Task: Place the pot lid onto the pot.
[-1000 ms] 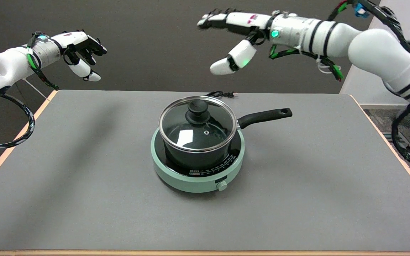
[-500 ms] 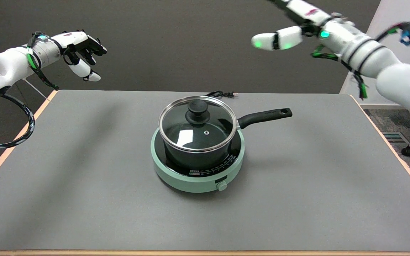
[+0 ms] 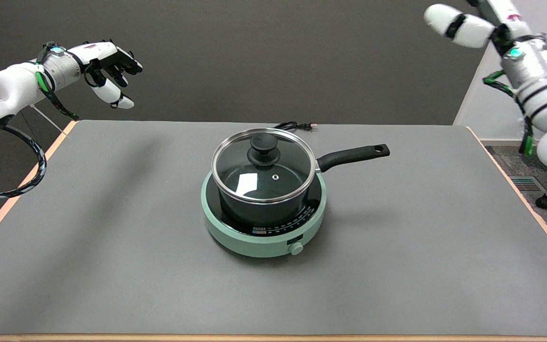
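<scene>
Glass pot lid [image 3: 263, 164] is seen seated on the black pot [image 3: 264, 209], mid-counter [image 3: 420, 266]. Nothing is held by the right robot hand [image 3: 473, 23], raised top right; finger spread cannot be told. Clearance should be kept.

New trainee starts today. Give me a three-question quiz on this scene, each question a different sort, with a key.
1. True or false: the lid sits on the pot.
2. The pot stands on: A) the bare table, B) the green hotplate, C) a tray.
3. Fill in: the pot's handle points toward the picture's ____.

Key:
1. True.
2. B.
3. Right. The right hand is up at the top right corner, partly cut off, holding nothing.
</scene>
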